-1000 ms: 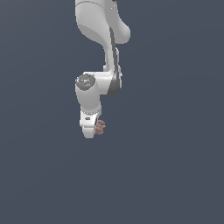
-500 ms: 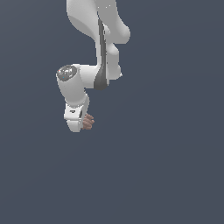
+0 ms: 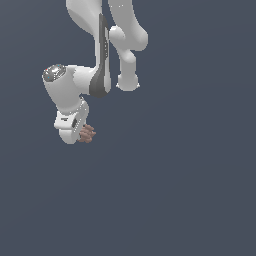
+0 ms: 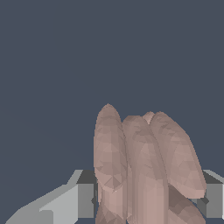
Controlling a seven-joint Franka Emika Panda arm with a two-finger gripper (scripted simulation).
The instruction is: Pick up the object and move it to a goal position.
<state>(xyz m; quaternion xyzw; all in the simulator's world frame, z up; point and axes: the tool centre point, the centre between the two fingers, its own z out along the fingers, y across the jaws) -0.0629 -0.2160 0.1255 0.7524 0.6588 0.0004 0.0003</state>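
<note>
Left of centre, exterior view: gripper (image 3: 84,133) fingertips hidden behind object (image 3: 87,133). Wrist view: fingers (image 4: 83,199) pinch object (image 4: 140,170); lower end cropped, elongated lobes extend lengthwise away from camera.

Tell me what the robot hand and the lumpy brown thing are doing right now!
Gripper: shut on the clump, with a finger on either side of it in the wrist view.
Clump: held in the gripper, sticking out past the fingers.
Arm: bent over, with the gripper at its low end.
</note>
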